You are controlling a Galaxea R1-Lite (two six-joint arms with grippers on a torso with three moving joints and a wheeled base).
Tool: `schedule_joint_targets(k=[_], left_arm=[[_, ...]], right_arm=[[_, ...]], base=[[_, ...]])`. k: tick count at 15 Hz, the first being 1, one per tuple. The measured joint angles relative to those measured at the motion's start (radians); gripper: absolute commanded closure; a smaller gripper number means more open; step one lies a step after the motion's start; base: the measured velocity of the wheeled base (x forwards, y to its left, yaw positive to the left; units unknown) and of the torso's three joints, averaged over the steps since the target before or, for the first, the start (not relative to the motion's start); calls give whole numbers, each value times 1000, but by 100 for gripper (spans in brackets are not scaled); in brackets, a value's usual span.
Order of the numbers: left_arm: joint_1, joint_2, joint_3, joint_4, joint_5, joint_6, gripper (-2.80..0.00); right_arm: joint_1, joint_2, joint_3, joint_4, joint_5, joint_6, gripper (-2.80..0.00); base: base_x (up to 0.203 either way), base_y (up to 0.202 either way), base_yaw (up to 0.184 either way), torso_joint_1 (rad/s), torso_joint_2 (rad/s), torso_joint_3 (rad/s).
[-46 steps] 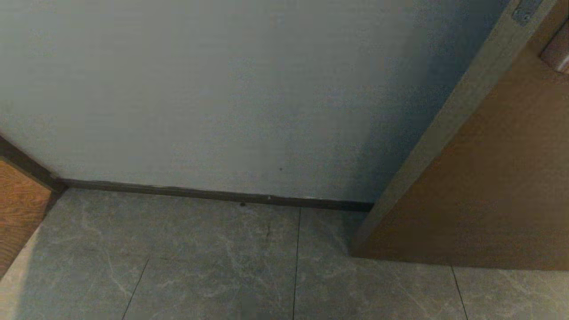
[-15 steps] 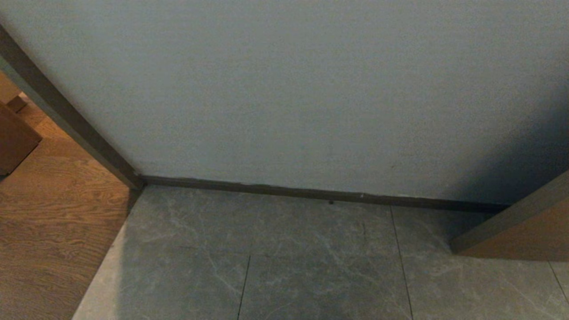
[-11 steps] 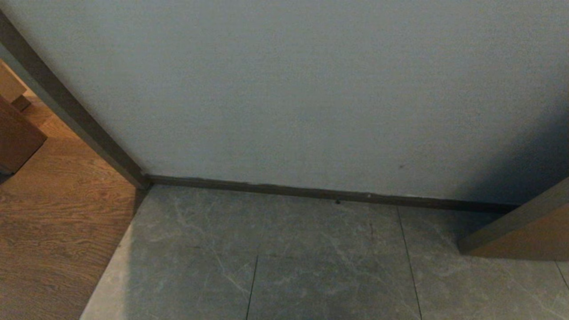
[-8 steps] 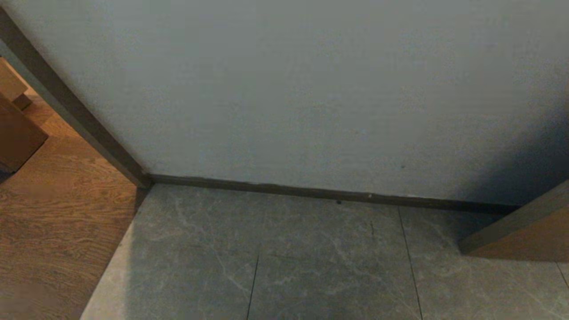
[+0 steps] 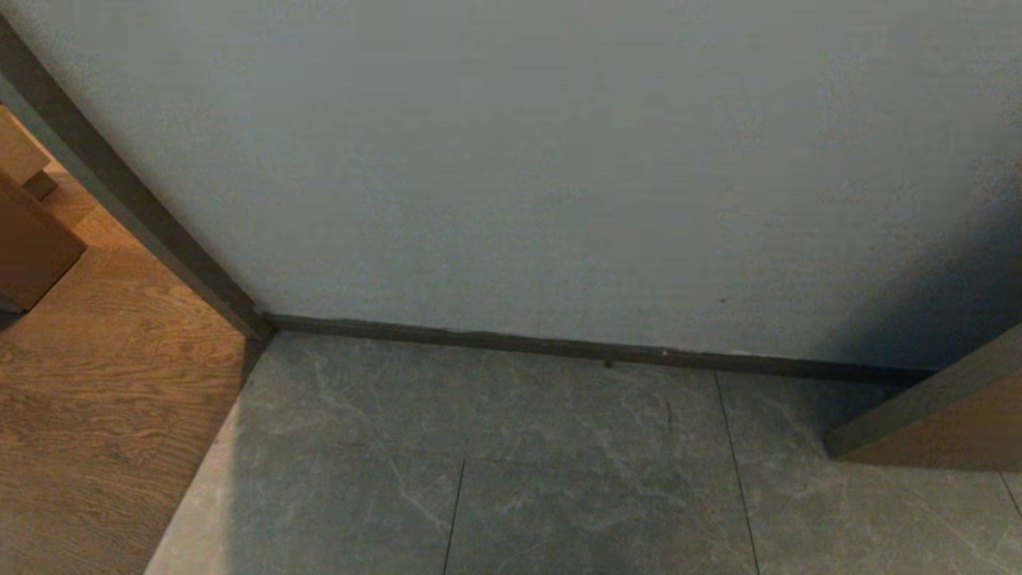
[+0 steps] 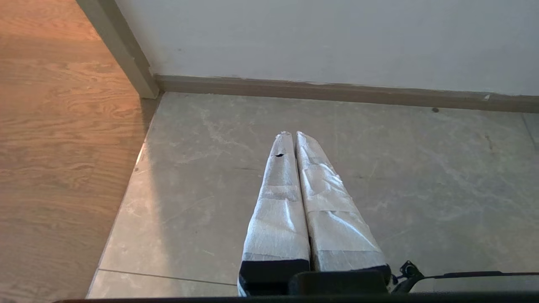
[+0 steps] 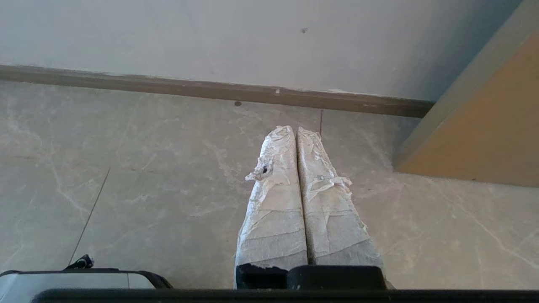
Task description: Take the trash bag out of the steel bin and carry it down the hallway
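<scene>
The hallway [image 5: 559, 447]: glossy grey marble-look tiles meeting a white wall's dark baseboard

Ahead of me a plain white wall [image 5: 527, 160] meets grey marble-look floor tiles [image 5: 559, 463] along a dark baseboard [image 5: 559, 347]. Wood-grain flooring [image 5: 96, 383] lies to my left, a brown door [image 5: 958, 435] at my right.

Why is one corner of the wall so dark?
Head view: a shadow darkens the pale grey wall beside the brown door, and part of the grey marble-look tiles. Left wrist view: warm light brightens the wooden floor.
</scene>
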Motion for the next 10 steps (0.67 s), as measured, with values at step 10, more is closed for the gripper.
schedule_joint_targets(k=[10], left_arm=[[0, 0, 0, 0, 0, 0, 0]], right_arm=[[0, 0, 0, 0, 0, 0, 0]], base=[[110, 0, 0, 1, 2, 3]])
